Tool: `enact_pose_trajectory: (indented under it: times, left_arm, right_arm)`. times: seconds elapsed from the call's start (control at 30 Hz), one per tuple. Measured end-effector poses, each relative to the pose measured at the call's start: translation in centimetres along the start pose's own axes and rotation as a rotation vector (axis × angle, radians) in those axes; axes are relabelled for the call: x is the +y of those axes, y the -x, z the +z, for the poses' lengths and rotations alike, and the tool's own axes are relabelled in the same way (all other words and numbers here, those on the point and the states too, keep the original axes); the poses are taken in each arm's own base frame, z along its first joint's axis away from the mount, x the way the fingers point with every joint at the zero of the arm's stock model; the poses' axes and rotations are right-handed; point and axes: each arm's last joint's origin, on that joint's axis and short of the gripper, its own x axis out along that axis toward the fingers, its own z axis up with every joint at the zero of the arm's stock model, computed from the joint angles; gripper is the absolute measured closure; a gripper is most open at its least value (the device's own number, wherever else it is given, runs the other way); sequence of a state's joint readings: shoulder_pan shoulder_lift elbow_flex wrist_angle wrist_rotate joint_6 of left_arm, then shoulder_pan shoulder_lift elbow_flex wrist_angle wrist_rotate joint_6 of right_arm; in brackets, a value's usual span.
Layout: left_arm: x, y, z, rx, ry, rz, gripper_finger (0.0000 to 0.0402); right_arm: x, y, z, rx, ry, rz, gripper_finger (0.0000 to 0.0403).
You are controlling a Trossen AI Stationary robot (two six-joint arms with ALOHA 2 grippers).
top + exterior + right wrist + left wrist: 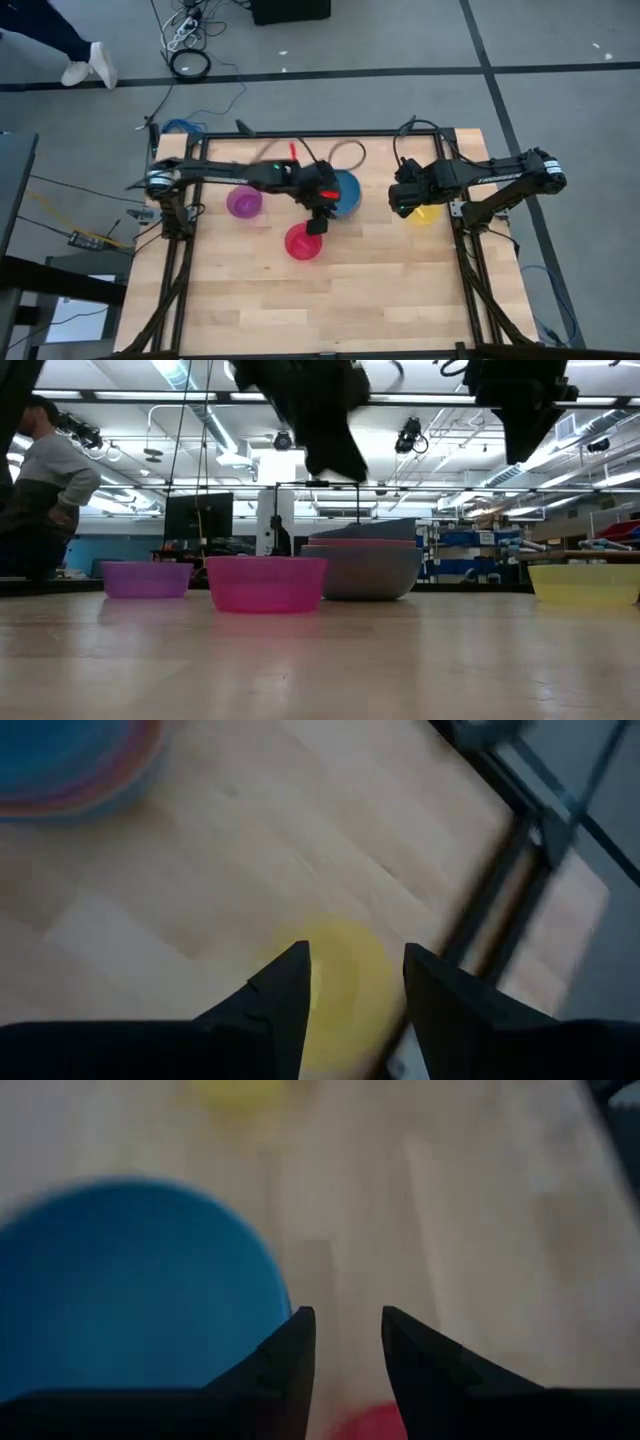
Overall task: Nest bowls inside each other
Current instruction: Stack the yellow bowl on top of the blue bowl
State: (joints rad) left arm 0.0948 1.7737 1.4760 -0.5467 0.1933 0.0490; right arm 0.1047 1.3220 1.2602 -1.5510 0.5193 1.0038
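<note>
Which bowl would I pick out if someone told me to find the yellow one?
Start at the wooden table seen from above and go to its right side, where the right arm reaches in. The yellow bowl sits right under that arm's open fingers. It stands alone, apart from the blue stack, the pink bowl and the purple bowl farther left.

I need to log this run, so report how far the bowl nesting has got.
Done: a blue-topped stack already holds several nested bowls; coloured rims show down its side in the right wrist view. In hand: nothing. The left end effector is open and empty above the table beside the stack, and the right end effector is open above the yellow bowl. Left: the yellow, pink and purple bowls stand alone.
</note>
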Motion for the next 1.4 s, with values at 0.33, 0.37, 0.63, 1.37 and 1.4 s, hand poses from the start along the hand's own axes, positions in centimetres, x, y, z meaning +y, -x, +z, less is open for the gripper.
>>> enact_pose_trajectory:
  times: [0.33, 0.37, 0.63, 1.37, 1.4]
  left_arm:
    - [-3.4, 16.1, -0.1, -0.186, 0.0, 0.111, 0.0275]
    - [-3.7, 17.6, -0.5, -0.212, 0.01, 0.136, 0.0275]
    - [-5.2, 24.2, -4.8, -0.175, 0.117, 0.342, 0.0275]
    - [-4.6, 21.1, -10.1, 0.211, 0.16, 0.513, 0.0275]
    - [-4.5, 20.7, -10.5, 0.237, 0.153, 0.515, 0.0275]
  right_arm:
    - [0.8, -4.1, -2.6, 0.345, -0.042, 0.044, 0.0254]
    - [1.0, -4.8, -2.9, 0.357, -0.038, 0.046, 0.0254]
    - [2.7, -9.2, -5.0, 0.345, -0.054, 0.143, 0.0252]
    - [3.4, -13.0, -6.5, 0.245, 0.02, 0.213, 0.0392]
    - [3.4, -12.3, -6.0, 0.23, 0.021, 0.206, 0.0393]
